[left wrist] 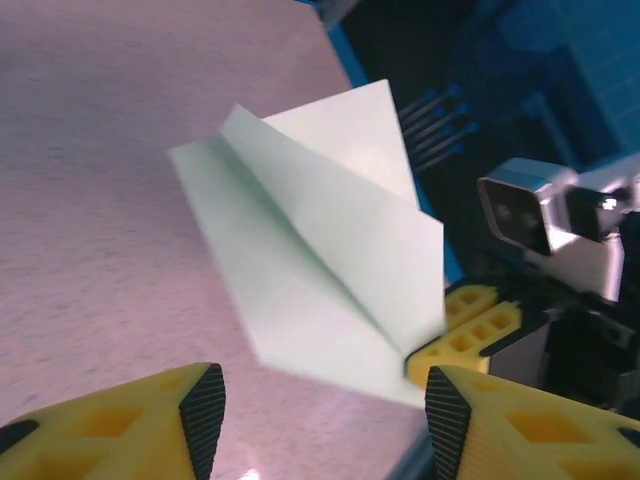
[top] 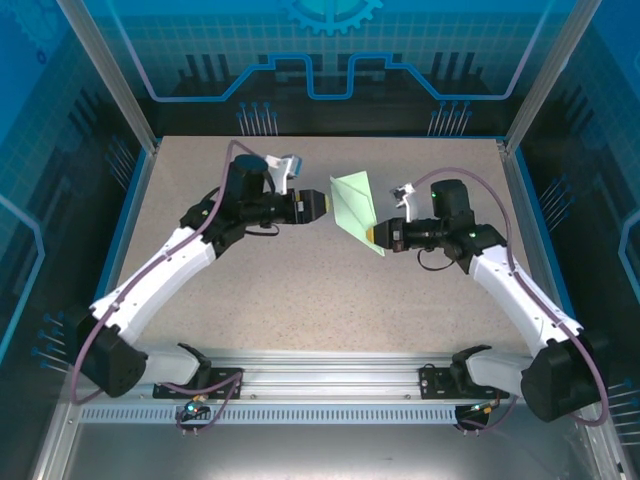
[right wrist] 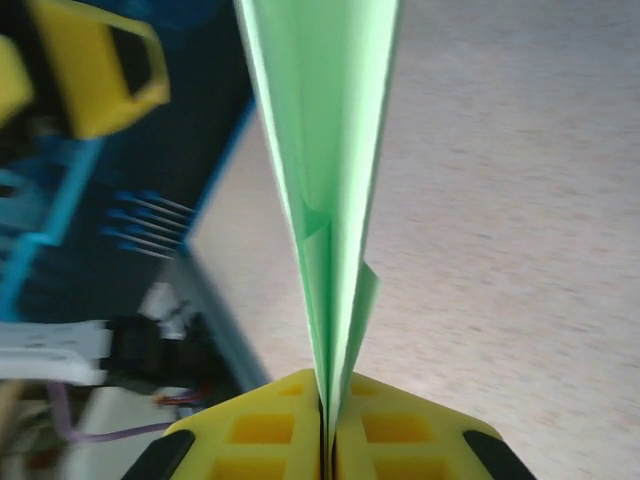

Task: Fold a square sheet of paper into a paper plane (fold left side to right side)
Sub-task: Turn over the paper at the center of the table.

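Paper plane hangs above mid-table, between the two gripper tips, slightly on the far side of centre. From the top view we read a pale mint-green kite outline. The wide end points to the far side and the narrow end runs down toward the near right.

Right gripper is clamped on that narrow end. In the right wrist view its yellow fingers are pressed together with the paper pinched at the seam. The sheet rises edge-on from the pinch, with several folded layers stacked and a small flap sticking out low on the right side.

Left gripper is just beside the wide end of the paper, on its left. In the left wrist view its fingers stand apart with a bare gap between them. The paper is ahead of the tips, not in the gap, so we see no grip there.

That same view shows the folds best: one long crease on the diagonal, and a flap raised along the upper side. The right gripper's yellow fingers hold the low right corner.

The surface is plain and unmarked, and the creases look sharp.

No edge of the paper touches the table.
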Controlling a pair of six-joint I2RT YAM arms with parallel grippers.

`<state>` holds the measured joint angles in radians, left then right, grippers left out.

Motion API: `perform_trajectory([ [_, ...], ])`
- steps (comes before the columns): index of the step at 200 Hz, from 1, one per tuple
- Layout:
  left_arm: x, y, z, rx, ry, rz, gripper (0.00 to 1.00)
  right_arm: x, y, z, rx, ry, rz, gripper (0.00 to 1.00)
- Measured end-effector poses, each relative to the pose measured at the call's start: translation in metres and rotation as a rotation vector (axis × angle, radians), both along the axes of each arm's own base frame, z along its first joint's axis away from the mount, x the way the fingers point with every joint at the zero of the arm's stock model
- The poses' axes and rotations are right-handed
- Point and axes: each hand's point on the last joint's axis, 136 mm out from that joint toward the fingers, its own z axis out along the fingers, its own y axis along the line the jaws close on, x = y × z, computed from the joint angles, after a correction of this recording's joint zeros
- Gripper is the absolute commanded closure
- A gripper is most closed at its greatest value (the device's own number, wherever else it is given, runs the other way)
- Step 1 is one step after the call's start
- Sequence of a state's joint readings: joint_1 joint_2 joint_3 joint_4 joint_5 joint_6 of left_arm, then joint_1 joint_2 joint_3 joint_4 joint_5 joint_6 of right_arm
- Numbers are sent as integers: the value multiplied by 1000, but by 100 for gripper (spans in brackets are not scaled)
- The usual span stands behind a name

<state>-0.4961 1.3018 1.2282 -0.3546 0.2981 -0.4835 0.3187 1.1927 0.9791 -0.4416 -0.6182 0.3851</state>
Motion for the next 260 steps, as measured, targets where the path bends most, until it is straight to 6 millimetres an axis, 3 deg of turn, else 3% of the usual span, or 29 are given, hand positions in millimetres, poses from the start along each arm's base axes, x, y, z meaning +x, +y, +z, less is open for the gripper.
perform_trajectory([
  [35,-12,49,-2,106,-63,189,37,2,-3,-36,-554,-80,-57,92],
  [62,-20,81,-8,171,-88,312,36,11,-24,-65,-1028,-127,-89,91],
  [85,-24,99,-15,217,-91,383,34,19,-36,-82,-1409,-186,-62,91],
  [120,-28,114,-24,265,-85,435,33,27,-28,-109,-1782,-280,52,90],
  [151,-28,117,-26,277,-84,448,32,33,-10,-132,-1930,-334,132,87],
  [172,-27,118,-26,278,-84,451,32,35,-2,-149,-1983,-341,170,79],
  [200,-28,118,-28,282,-79,449,32,28,4,-166,-2001,-322,217,63],
  [232,-28,117,-28,276,-73,450,29,7,21,-176,-1907,-290,279,40],
  [260,-28,112,-39,251,-28,447,24,-23,31,-166,-1746,-248,326,19],
])
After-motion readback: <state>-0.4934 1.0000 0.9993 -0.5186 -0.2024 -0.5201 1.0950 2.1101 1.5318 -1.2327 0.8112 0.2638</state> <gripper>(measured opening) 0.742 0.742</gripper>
